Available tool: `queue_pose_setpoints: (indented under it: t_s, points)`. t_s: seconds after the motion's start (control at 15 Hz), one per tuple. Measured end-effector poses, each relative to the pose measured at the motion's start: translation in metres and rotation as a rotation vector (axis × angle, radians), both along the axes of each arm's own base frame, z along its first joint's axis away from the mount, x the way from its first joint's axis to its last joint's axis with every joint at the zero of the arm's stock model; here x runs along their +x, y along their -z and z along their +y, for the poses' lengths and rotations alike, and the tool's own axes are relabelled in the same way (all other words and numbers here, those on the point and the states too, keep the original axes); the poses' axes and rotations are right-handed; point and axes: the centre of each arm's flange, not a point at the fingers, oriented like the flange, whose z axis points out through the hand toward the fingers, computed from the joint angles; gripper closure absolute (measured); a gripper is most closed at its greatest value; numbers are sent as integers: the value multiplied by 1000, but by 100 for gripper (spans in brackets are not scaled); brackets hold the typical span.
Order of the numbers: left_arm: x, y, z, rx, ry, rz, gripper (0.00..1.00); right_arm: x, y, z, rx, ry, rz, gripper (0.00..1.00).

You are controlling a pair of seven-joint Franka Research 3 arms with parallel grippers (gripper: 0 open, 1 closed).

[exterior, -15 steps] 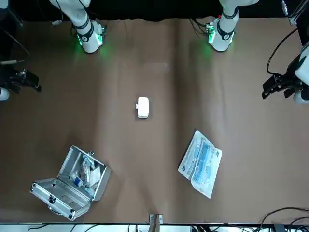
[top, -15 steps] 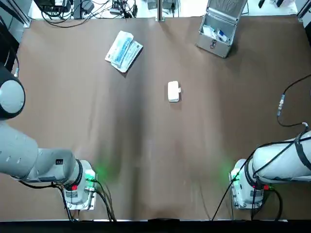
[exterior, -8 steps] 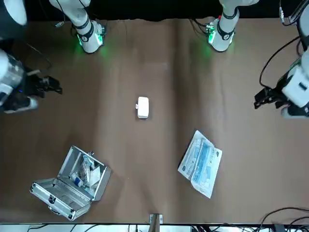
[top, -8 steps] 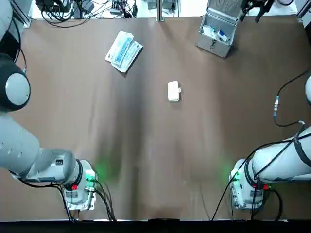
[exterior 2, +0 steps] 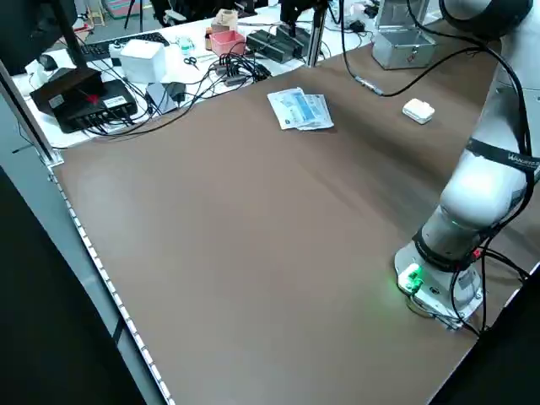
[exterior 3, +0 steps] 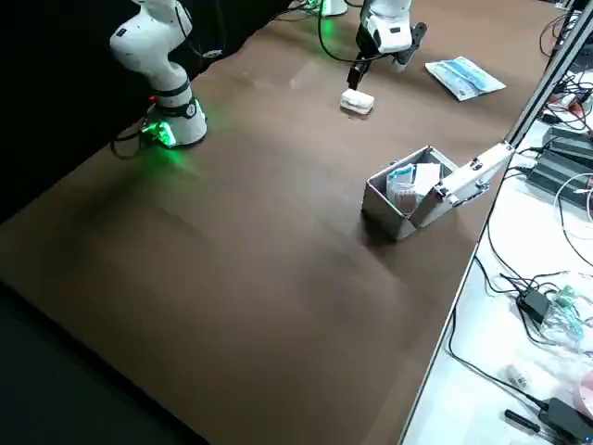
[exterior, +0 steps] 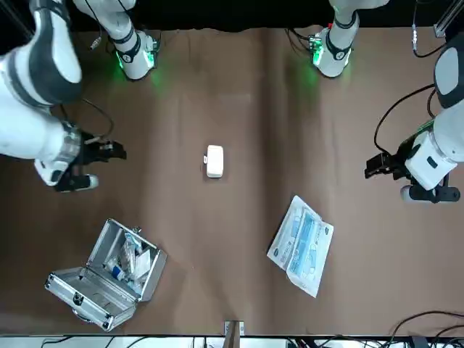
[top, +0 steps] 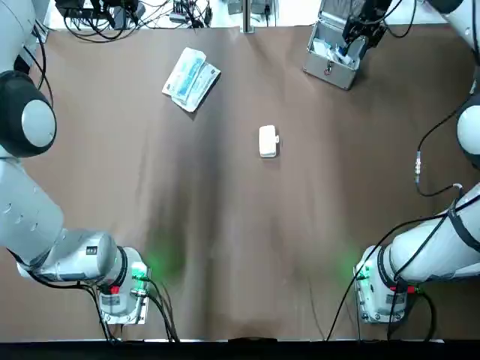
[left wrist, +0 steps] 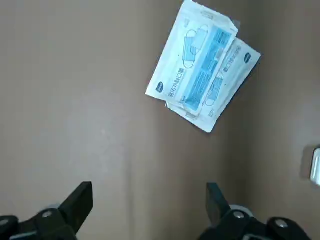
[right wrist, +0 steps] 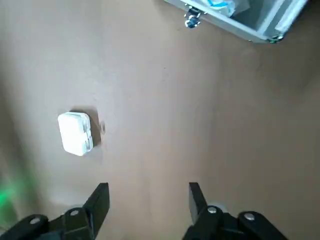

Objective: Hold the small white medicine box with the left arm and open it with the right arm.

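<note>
Brown counter [top: 225, 225], top view: small white rectangular medicine box [top: 268, 141] near centre, untouched; open metal case [top: 335, 45] at far edge. Front view: left claw [exterior: 377, 165] and right claw [exterior: 109, 151] hover well apart from it, on opposite sides. Wrist views: both claws spread apart, gripping nothing.

small white medicine box [top: 268, 141]: 1 | open metal case [top: 335, 45]: 1 | mask packets [left wrist: 194, 67]: 2, overlapping, left of the case
</note>
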Motion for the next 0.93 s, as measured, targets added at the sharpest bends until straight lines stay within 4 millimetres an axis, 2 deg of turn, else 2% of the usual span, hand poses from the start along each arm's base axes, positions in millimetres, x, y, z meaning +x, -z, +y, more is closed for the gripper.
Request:
queue_pose_setpoints:
  t_s: [0.07, 0.13, 0.2, 0.27, 0.33, 0.4, 0.47, 0.53, 0.6, 0.67, 0.73, 0.87, 0.93]
  points:
    - [3, 6, 8, -18, 28, 4, 0, -2, 8, 8, -2, -4, -2, 29]
    - [7, 11, 20, -44, 53, 6, 0, -4, 15, 14, -5, -7, 3, 37]
    - [11, 16, 35, -76, 79, 4, 0, -7, 22, 17, -8, -8, 11, 37]
    - [14, 21, 48, -109, 111, -2, 0, -9, 29, 18, -10, -10, 21, 40]
    - [17, 23, 57, -151, 141, -13, 0, -10, 35, 20, -12, -11, 30, 49]
    - [18, 23, 62, -203, 170, -30, 0, -10, 41, 22, -13, -14, 36, 50]
    - [19, 21, 64, -266, 207, -56, 0, -10, 48, 26, -14, -19, 44, 51]
    - [20, 19, 63, -333, 253, -87, 0, -10, 55, 30, -15, -26, 53, 59]
    - [22, 19, 62, -399, 298, -120, 0, -10, 61, 34, -16, -32, 61, 63]
    - [24, 21, 62, -471, 346, -157, 0, -10, 66, 37, -18, -37, 70, 64]
    - [28, 26, 61, -543, 393, -196, 0, -10, 71, 39, -19, -40, 78, 72]
    - [38, 47, 56, -674, 494, -274, 0, -10, 80, 45, -19, -46, 84, 75]
    - [42, 58, 52, -723, 535, -304, 0, -9, 83, 48, -19, -49, 83, 84]
